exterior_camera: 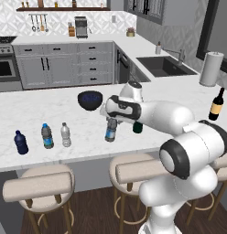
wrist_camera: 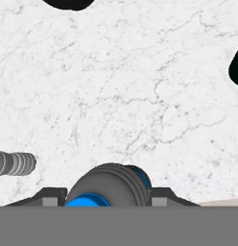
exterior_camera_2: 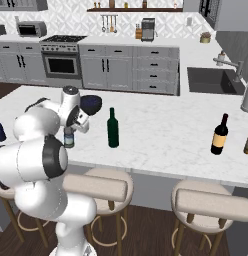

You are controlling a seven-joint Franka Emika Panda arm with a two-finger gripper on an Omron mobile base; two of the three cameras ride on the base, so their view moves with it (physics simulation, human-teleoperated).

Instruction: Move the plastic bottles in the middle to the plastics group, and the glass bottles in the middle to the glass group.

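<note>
At the near edge of the marble counter (exterior_camera: 37, 107) the gripper (exterior_camera: 111, 122) was over the blue-banded water bottle (exterior_camera: 110, 130), whose cap sat between the two finger tips in the hand view; whether they were clamped on it or only straddling it could not be told. To do this step well, the hand should probably close squarely on the neck, lift the bottle straight up, and carry it left without tipping it or clipping the bottles standing there. To the left stood three small bottles in a row: a pale water bottle (exterior_camera: 65, 135), a blue-labelled water bottle (exterior_camera: 47, 136) and a navy bottle (exterior_camera: 21, 142), making four small bottles with the one at the gripper. Just beyond the gripper stood one plain green wine bottle (exterior_camera_2: 113, 128), then one dark bowl (exterior_camera: 90, 100). Far right stood one tan-labelled wine bottle (exterior_camera_2: 219, 134) and, partly out of view, another bottle.
</note>
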